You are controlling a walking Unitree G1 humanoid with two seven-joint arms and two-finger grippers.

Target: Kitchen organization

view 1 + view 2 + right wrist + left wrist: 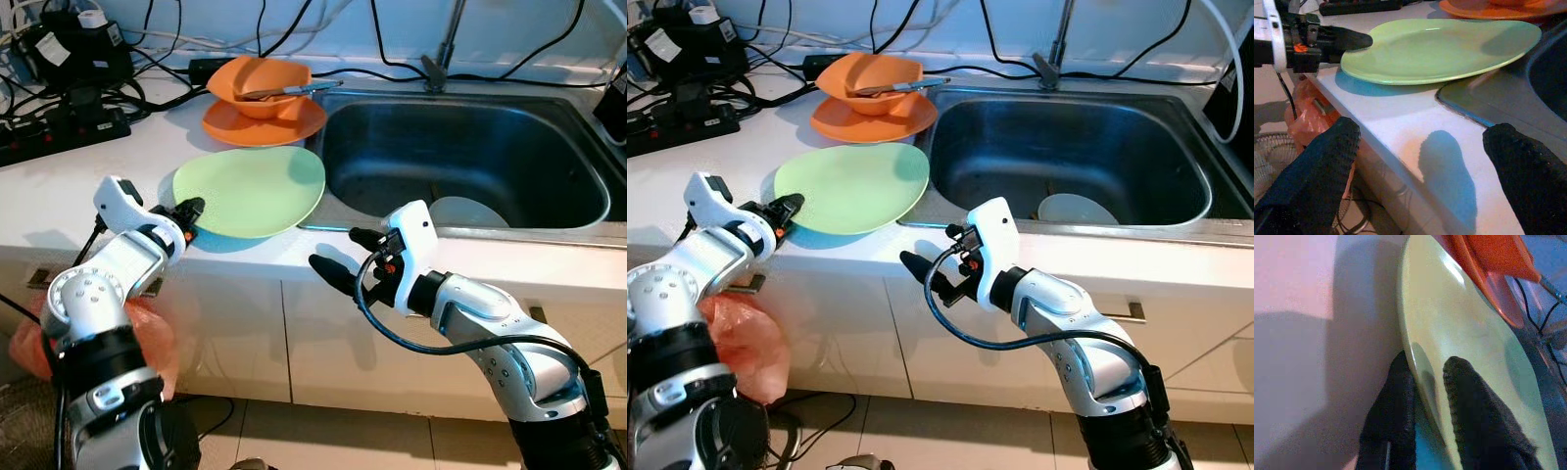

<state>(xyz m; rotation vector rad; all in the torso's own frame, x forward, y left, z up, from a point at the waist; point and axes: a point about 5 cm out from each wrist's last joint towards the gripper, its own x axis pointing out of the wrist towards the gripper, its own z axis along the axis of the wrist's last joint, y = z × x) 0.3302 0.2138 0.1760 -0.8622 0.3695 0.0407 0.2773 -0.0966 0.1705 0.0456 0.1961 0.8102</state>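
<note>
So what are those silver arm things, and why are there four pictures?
They belong to a robot standing at a kitchen counter. Two pictures come from cameras in its head, like eyes looking down. The other two come from little cameras on its wrists, looking along its black fingers. The left gripper has pinched the rim of a green plate, one finger above and one below. That plate still lies almost flat, and its far edge hangs over the sink. The right gripper waits open in front of the counter, holding nothing. Behind the green plate sits an orange bowl on an orange plate. A white dish lies in the sink.
</note>
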